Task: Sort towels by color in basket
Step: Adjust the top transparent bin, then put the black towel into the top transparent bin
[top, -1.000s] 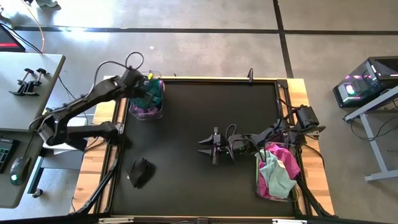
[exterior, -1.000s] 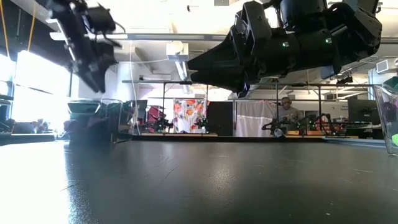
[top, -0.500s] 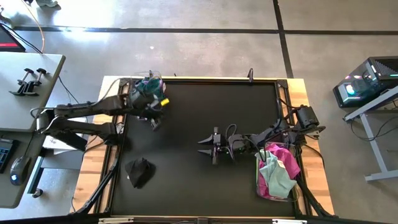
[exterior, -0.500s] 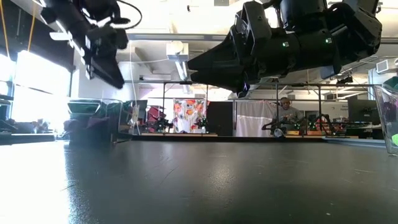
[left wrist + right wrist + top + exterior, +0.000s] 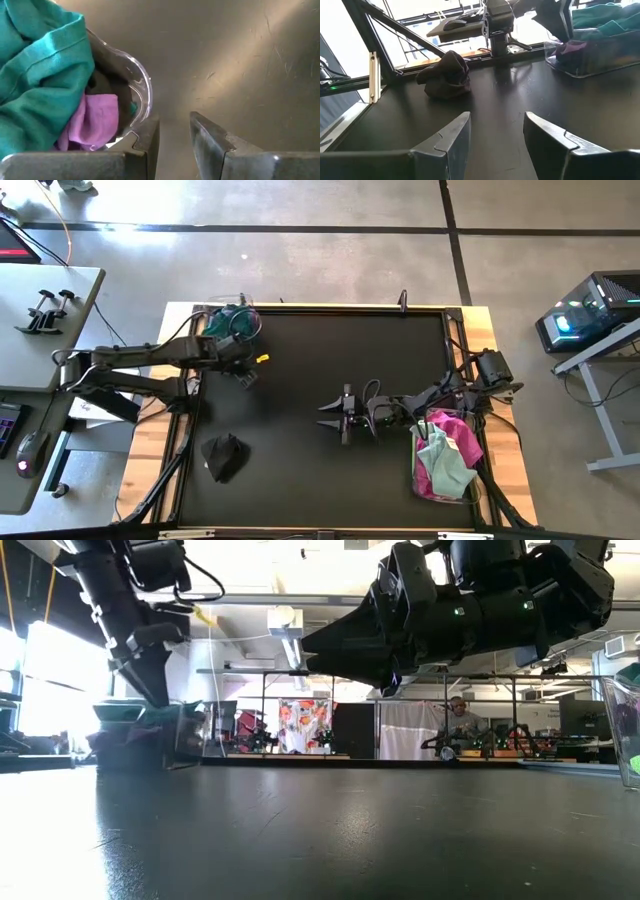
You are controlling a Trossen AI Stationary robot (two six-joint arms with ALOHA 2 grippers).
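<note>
A clear basket (image 5: 231,326) stands at the table's far left with a teal towel (image 5: 40,65) on top and a purple towel (image 5: 95,120) under it. My left gripper (image 5: 246,373) is low beside the basket's near side, open with a narrow gap, fingers (image 5: 147,137) empty and pointing at bare table. A black towel (image 5: 225,455) lies crumpled on the table near the left near corner, also seen in the right wrist view (image 5: 445,75). My right gripper (image 5: 330,413) waits open at mid-table. A second clear basket (image 5: 418,480) on the right holds pink (image 5: 458,438) and mint (image 5: 440,465) towels.
Dark table top with a wooden frame (image 5: 505,470) around it. Bare table lies between the two arms and along the near edge. A desk with a keyboard and mouse (image 5: 25,450) stands left of the table. A person sits far behind in the room (image 5: 460,715).
My left gripper has come away from above the left basket, moving down and toward the near edge, and now sits low beside the basket. The teal towel lies on top in that basket. The right arm has kept still.
</note>
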